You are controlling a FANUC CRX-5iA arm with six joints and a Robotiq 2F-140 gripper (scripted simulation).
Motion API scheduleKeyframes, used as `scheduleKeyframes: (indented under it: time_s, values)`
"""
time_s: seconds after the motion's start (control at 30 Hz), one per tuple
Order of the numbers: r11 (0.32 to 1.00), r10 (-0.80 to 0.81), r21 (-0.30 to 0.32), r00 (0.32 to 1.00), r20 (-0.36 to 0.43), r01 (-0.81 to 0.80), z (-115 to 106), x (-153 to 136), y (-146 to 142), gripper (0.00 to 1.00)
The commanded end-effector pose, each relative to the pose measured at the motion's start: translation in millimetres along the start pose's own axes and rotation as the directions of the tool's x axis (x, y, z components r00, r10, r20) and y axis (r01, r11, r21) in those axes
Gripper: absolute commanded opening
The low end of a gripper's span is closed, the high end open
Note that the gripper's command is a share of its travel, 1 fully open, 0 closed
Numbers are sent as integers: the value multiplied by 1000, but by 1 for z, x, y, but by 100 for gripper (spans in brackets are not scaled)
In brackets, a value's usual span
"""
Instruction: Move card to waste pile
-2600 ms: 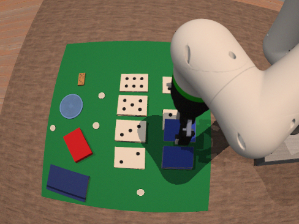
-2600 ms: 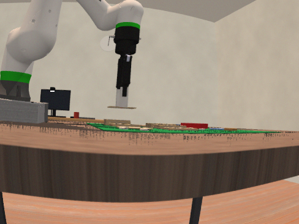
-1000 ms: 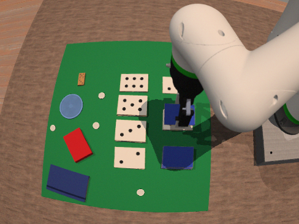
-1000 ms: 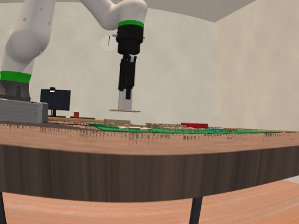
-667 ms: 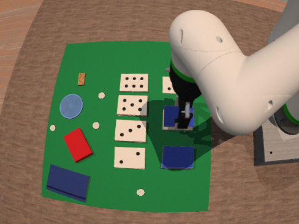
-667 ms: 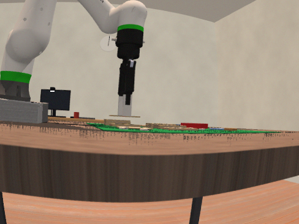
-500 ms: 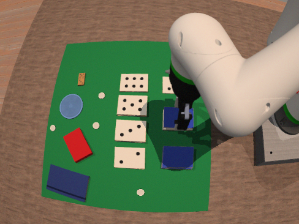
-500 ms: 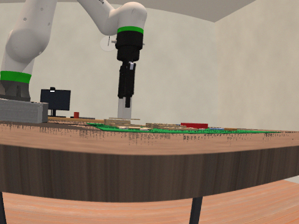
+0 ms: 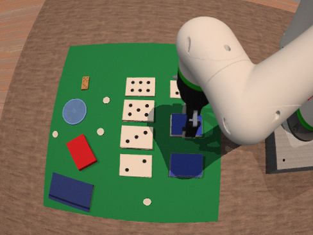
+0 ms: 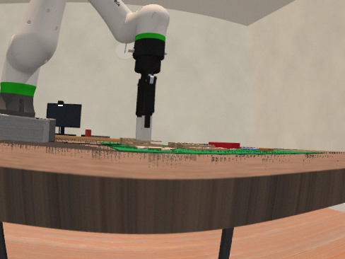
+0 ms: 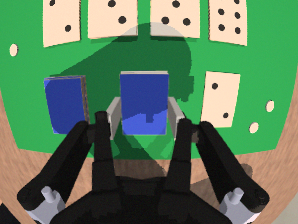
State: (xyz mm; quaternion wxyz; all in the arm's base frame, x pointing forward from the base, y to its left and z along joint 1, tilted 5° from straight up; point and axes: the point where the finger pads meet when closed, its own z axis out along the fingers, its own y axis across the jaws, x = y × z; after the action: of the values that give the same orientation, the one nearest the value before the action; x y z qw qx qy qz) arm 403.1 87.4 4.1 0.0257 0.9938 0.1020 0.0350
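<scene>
My gripper [image 9: 192, 126] is shut on a blue-backed card [image 9: 186, 124], with a finger pad on each of its side edges. This shows plainly in the wrist view [image 11: 144, 103]. The card hangs flat and very low over the waste pile, whose pale edge [image 9: 173, 135] peeks out under it. I cannot tell whether it touches the pile. The face-down stock [image 9: 186, 165] lies beside it, toward the mat's near edge, and is at the left in the wrist view [image 11: 64, 104]. In the side view the fingers [image 10: 143, 132] reach down to card level.
A column of face-up dotted cards [image 9: 137, 133] lies left of the stock and waste. Another face-up card [image 11: 221, 98] lies just beyond the waste pile. A red block [image 9: 81, 151], a dark blue box [image 9: 70, 191], a blue disc [image 9: 74, 111] and white tokens [image 9: 147, 201] sit on the green mat.
</scene>
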Motion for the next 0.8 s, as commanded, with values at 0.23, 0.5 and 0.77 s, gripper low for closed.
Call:
scheduleKeyframes:
  time_s: [0.23, 0.5, 0.77]
  values:
    - [1000, 0, 0, 1000, 0, 0, 0, 0, 0, 43]
    - [1000, 0, 0, 1000, 0, 0, 3, 0, 0, 43]
    - [1000, 0, 0, 1000, 0, 0, 5, 0, 0, 43]
